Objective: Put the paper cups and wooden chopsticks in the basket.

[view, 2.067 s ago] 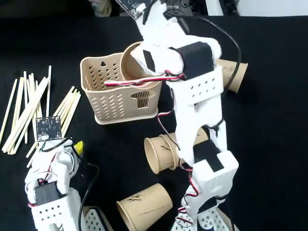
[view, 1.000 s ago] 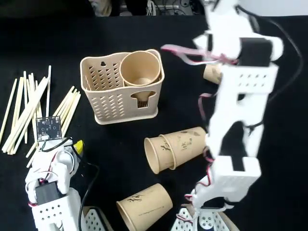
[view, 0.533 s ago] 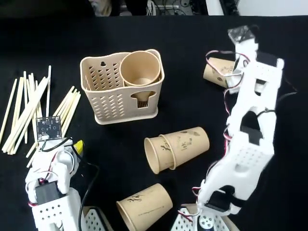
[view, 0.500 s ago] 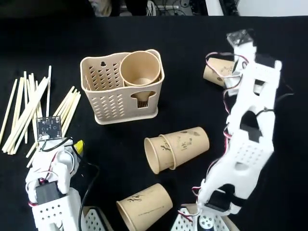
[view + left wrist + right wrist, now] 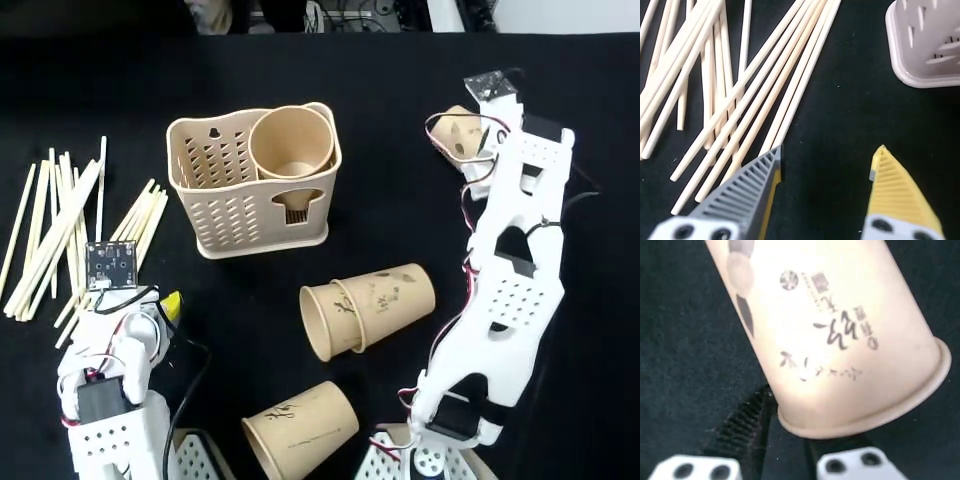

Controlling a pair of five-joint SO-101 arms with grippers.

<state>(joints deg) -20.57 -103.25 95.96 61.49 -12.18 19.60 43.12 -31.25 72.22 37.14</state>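
A tan basket (image 5: 235,210) stands at the back with one paper cup (image 5: 290,140) upright inside it. Wooden chopsticks (image 5: 60,230) lie scattered at the left. My left gripper (image 5: 150,305) hovers open just right of their near ends, the chopsticks (image 5: 740,90) fanning out beyond the left gripper (image 5: 830,150). At the far right, my right gripper (image 5: 478,140) is shut on the rim of a tilted paper cup (image 5: 455,130); that cup (image 5: 830,335) lies close over the right gripper (image 5: 790,410). Two nested cups (image 5: 365,305) and a single cup (image 5: 300,430) lie on their sides near the front.
The table is covered in black cloth (image 5: 400,80). A corner of the basket (image 5: 930,45) is near my left gripper. The right arm's white links (image 5: 510,300) stretch along the right side, beside the nested cups.
The right arm swung from over the basket, leaving a cup inside, to the far-right cup, which has since shifted back a little. The left arm nudged slightly to the right.
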